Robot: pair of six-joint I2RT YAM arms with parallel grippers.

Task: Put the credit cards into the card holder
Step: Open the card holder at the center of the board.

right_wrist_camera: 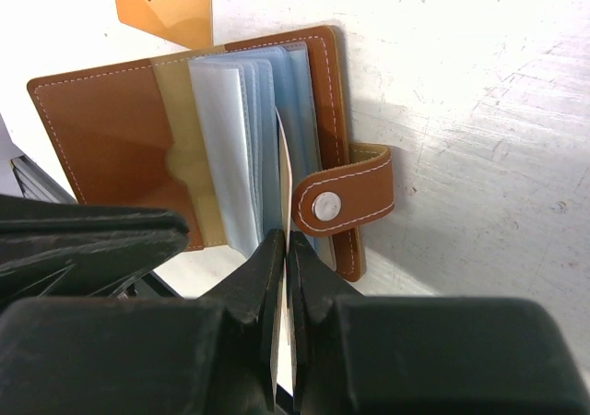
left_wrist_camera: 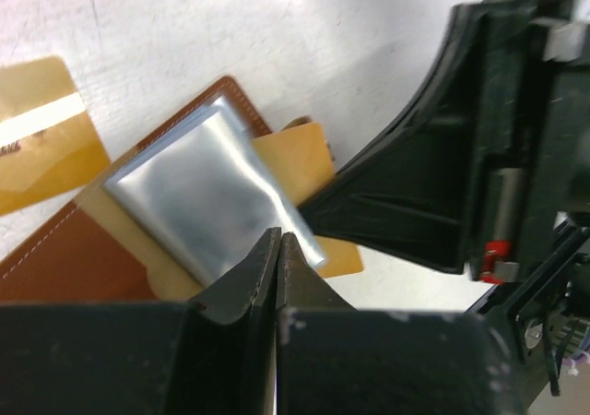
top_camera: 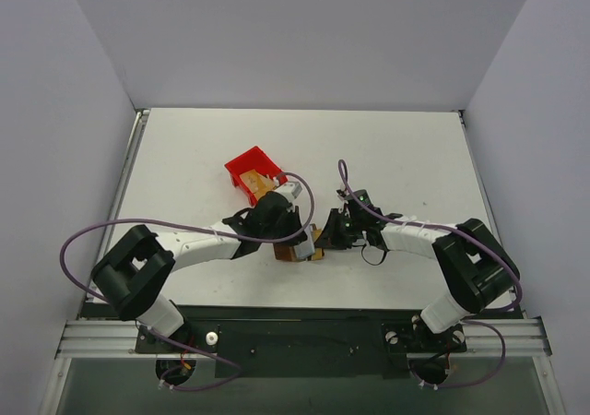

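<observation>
Right fingers (right_wrist_camera: 258,281) pinch a thin card (right_wrist_camera: 280,171); left fingers (left_wrist_camera: 247,281) pinch the holder's (left_wrist_camera: 55,267) glossy sleeve (left_wrist_camera: 203,194).

The only readable lettering is "VIP", in slanted pale script on the gold credit card (right_wrist_camera: 171,14) lying on the table (right_wrist_camera: 479,111) beyond the open card holder (right_wrist_camera: 101,129); the marks along the striped card (left_wrist_camera: 37,148) are too blurred to read.

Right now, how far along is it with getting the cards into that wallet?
The card holder lies open. The right fingers pinch one card at its pockets while the left fingers hold a clear sleeve. Another card lies loose beside it, still to go.
</observation>
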